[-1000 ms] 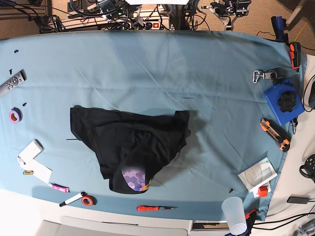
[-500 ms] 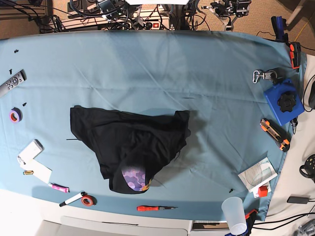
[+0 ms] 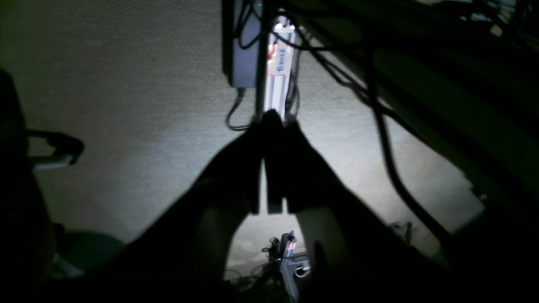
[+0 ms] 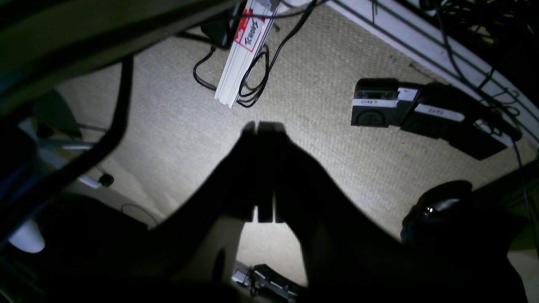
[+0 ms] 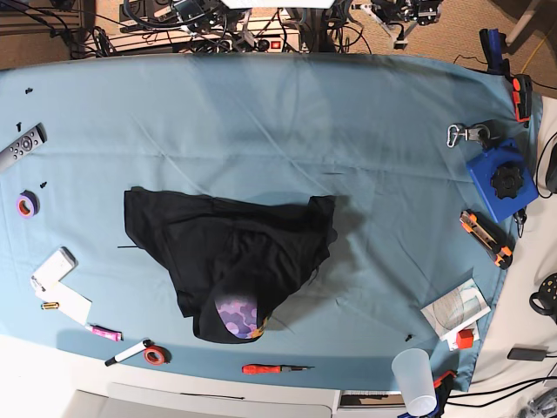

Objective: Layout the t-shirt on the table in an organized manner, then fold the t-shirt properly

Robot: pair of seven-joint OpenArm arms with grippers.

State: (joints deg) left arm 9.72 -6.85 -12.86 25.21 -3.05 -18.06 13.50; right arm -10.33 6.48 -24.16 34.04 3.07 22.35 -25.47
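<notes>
The t-shirt (image 5: 231, 261) is lying crumpled on the table (image 5: 287, 122), a little left of centre in the base view and nearer that view's bottom edge than its top. Its long axis is running roughly left to right across the view, tilting downward toward the right: the widest, flattest part is spreading along the upper left, while the body is bunching and narrowing toward the bottom, where a patch of purple camo print (image 5: 235, 314) with orange accents is showing at the lowest fold. One corner is poking out toward the upper right, beside a shadowed ridge of cloth. The fabric is folding over itself in several places, so which end is the collar and which the hem cannot be told. Neither arm is reaching over the table in the base view. In the left wrist view, the left gripper (image 3: 269, 122) is hanging over carpeted floor with cables and a power strip (image 3: 278, 67) beyond it, its jaws pressing almost together with only a thin sliver of light between them and nothing held. In the right wrist view, the right gripper (image 4: 263, 126) is likewise pointing at the carpet, near a white strip with a red label (image 4: 244, 54) and a dark box (image 4: 381, 109), its jaws sitting fully together and empty.
</notes>
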